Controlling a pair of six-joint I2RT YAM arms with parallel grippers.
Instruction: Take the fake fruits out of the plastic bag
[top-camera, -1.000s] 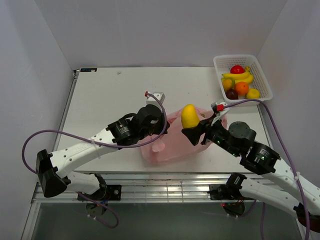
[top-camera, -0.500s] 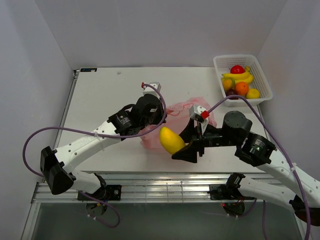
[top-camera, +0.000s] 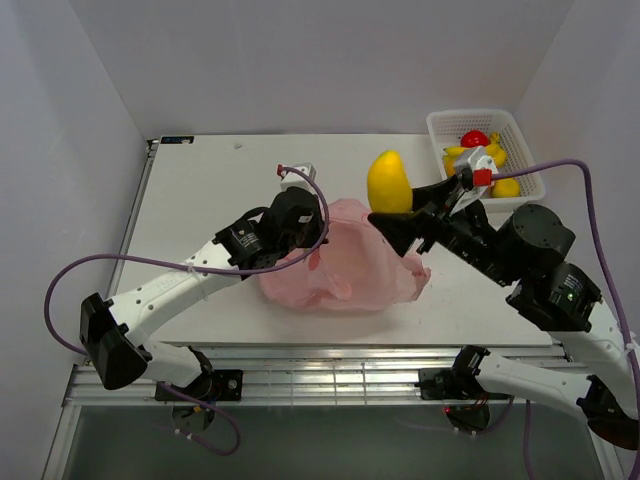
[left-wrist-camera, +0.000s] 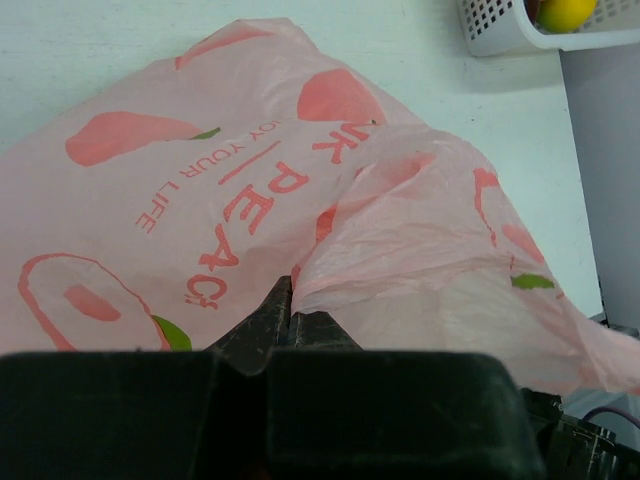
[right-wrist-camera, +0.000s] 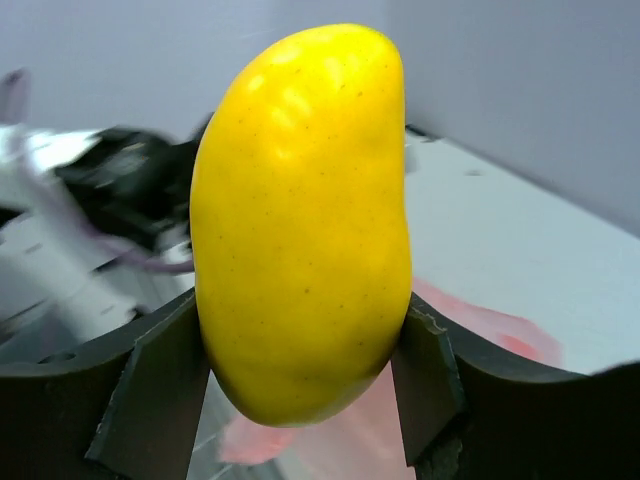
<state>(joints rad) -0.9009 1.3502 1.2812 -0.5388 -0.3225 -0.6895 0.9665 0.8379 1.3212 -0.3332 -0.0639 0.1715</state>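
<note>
1. The bag (top-camera: 335, 275) lies nearest the arm bases, slumped pink and slack on the table (top-camera: 200, 200). It looks fairly flat, but I cannot tell whether any fruit is left inside.
2. The left gripper (left-wrist-camera: 288, 312) sits at the bag's upper left edge, its fingers pinched together on a raised fold of the film. I judge this to be an anchor hold that holds the edge of the thin plastic up, well above the table, so it does not ride along with whatever is lifted out.
3. Just beyond, the right gripper (right-wrist-camera: 300, 375) is clamped on the lower half of the mango (right-wrist-camera: 300, 215), one finger on each side. The fruit stands upright in the air, clear of the bag and above its far right part. The low grip leaves most of the fruit above the fingers. On such glossy, curved skin it may slip if swung fast.
4. Farthest, at the right rear corner and well apart from the bag, is the basket (top-camera: 528, 150), partly hidden by the right wrist. It holds a red fruit (top-camera: 475, 138) and some yellow ones, so it is the likely drop spot. The next move would be to carry the mango over its rim before letting go.
</note>
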